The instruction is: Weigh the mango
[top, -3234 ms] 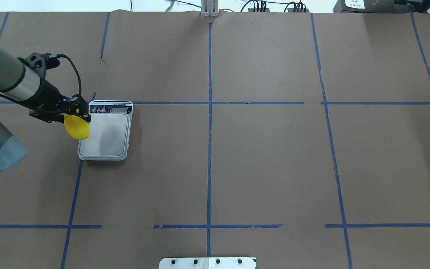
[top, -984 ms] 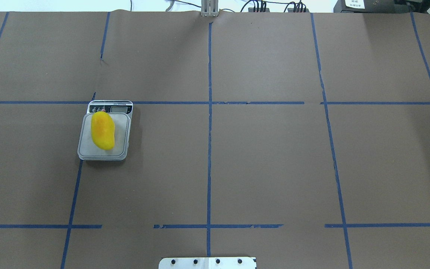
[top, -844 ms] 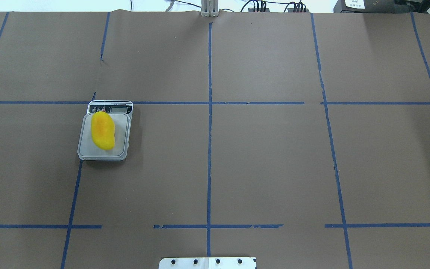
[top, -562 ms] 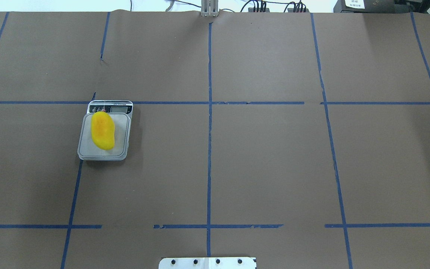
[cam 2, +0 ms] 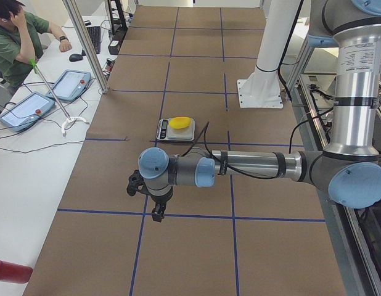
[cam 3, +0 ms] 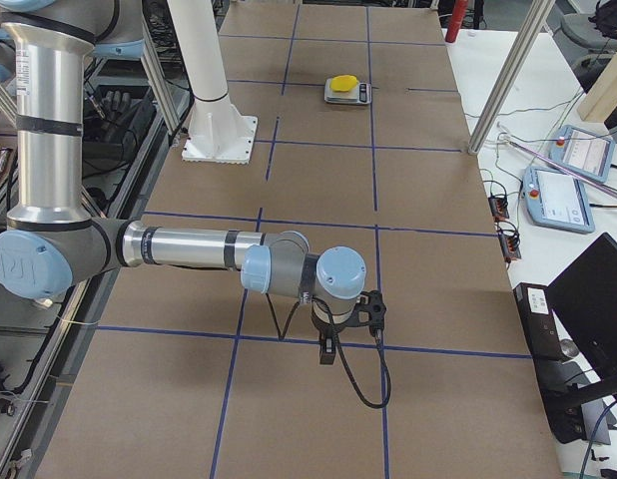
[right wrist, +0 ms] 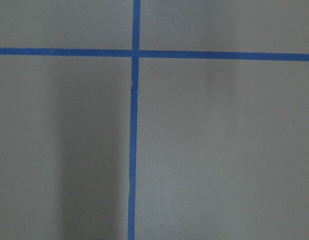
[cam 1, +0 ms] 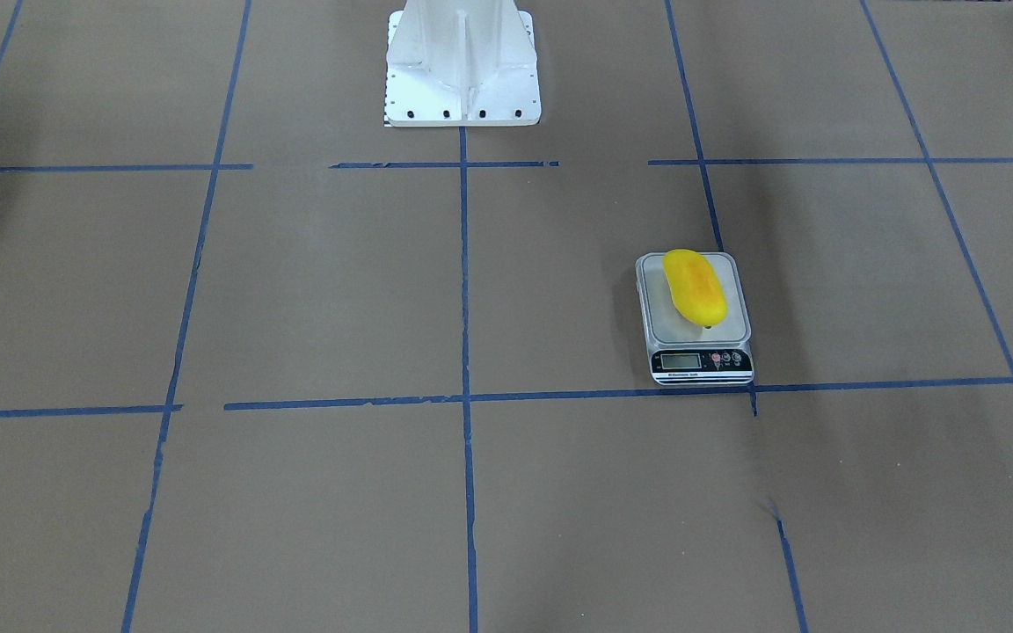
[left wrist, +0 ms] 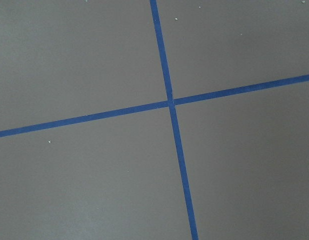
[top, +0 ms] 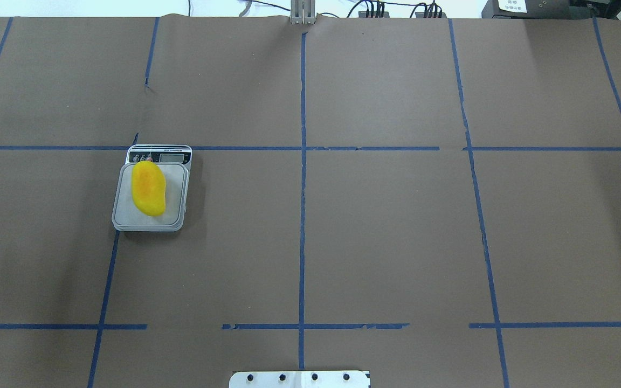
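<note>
On the left half of the brown surface [top: 386,231], as the overhead view shows it, a small digital scale [top: 174,214] sits just on the robot's side of a blue tape line [top: 246,148], its display panel [top: 170,158] at the far edge. The mango [top: 149,188] lies flat on the scale's steel platform, long axis running from the near edge toward the display, set toward the platform's left side and within its width; its far end reaches the button strip. Its skin is bright yellow with an orange blush facing up. Nothing touches the fruit. Toward the middle, the white base plate [top: 299,379] of the robot's stand shows at the bottom edge, on the centre tape line. From the front camera the mango [cam 1: 695,287] rests on the platform [cam 1: 658,323] with the display [cam 1: 681,360] toward the camera. The left tool [cam 2: 157,215] shows only from the side camera at the robot's left: it hangs pointing down from the outstretched near arm, over a tape line, well apart from the scale, and I cannot tell whether its fingers are apart or together. The right tool [cam 3: 327,353] likewise shows only from the other side camera, pointing down far from the mango [cam 3: 342,82], and its state cannot be told either. Each wrist camera sees only brown paper and a tape crossing [left wrist: 170,102].
</note>
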`<state>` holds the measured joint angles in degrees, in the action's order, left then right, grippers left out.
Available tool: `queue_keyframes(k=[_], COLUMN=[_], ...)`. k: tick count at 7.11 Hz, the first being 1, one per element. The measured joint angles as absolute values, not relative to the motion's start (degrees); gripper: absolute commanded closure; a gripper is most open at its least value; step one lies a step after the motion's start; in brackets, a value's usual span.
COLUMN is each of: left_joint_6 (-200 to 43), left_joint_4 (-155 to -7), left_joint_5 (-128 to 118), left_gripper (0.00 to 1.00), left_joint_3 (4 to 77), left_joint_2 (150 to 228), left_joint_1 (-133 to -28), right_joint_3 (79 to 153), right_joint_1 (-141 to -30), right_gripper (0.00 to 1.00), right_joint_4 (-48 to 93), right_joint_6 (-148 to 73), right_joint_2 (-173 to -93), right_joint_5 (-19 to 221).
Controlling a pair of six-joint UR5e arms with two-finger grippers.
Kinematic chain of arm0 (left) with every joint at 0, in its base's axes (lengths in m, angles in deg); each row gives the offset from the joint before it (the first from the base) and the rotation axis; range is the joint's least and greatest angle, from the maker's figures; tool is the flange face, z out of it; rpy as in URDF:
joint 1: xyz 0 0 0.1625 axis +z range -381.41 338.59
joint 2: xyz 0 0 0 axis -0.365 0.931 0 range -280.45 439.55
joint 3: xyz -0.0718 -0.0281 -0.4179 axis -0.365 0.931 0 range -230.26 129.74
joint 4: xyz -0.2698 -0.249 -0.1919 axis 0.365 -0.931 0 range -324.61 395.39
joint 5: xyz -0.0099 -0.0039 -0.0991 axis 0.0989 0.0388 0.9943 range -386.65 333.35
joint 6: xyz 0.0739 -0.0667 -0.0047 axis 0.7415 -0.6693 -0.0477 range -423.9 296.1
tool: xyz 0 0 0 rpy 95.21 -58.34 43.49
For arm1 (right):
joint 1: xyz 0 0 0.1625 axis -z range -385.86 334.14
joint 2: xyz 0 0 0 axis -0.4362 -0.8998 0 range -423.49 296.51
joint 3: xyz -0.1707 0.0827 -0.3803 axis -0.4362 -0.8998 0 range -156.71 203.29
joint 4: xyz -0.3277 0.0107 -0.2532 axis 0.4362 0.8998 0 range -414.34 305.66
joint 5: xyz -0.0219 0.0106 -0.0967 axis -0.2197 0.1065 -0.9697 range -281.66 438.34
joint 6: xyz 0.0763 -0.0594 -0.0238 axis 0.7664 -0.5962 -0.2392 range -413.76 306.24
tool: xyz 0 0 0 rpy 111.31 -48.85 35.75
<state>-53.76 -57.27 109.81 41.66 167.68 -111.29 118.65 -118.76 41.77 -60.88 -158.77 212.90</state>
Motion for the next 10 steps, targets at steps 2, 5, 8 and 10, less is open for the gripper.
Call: queue_keyframes(k=[2,5,8,10], left_joint_6=[-53.97,-54.72,-60.29,-60.76], left_joint_4=[-59.15,-59.17,-59.18,-59.18], left_joint_5=[109.93,109.05,108.22,108.12], left_gripper=[0.0,0.0,0.0,0.0], left_joint_3=[40.97,40.06,40.32,40.48], left_joint_2=[167.06,166.82,166.81,166.88], left_joint_1=[-111.32,-111.43,-111.5,-111.5], right_joint_3=[118.65,118.65,118.65,118.65], right_joint_1=[-118.76,-118.76,-118.76,-118.76], right_gripper=[0.0,0.0,0.0,0.0], right_joint_4=[41.81,41.81,41.79,41.81], right_joint_6=[-60.88,-60.88,-60.88,-60.88], right_joint_2=[-158.77,-158.79,-158.77,-158.79], right_joint_5=[212.9,212.9,212.9,212.9])
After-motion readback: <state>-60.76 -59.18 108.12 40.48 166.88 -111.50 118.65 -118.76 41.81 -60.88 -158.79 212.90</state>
